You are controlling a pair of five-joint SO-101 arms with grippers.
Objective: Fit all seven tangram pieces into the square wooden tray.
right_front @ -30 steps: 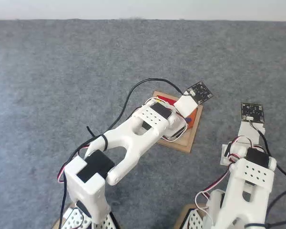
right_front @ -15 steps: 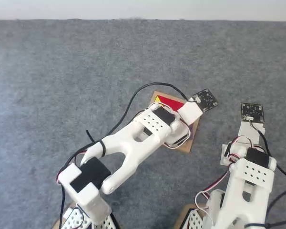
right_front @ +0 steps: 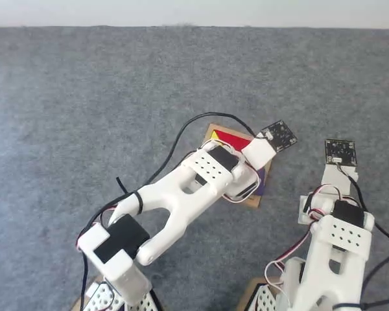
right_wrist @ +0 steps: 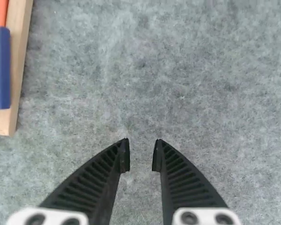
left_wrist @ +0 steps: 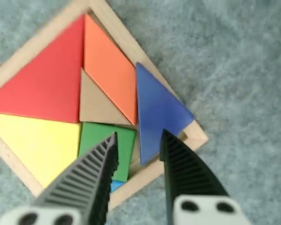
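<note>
The square wooden tray lies on the grey, felt-like carpet beneath the left arm, which has moved only a little over the last second, while the right arm has barely shifted. Flat, smooth pieces fill it: a large red triangle, a large yellow triangle, a blue triangle with one corner riding over the rim, an orange parallelogram, a tan triangle, a green square and a light-blue sliver. The left gripper hovers released above the blue triangle, and the right gripper hangs slightly parted, holding nothing, over bare carpet beside the tray.
</note>
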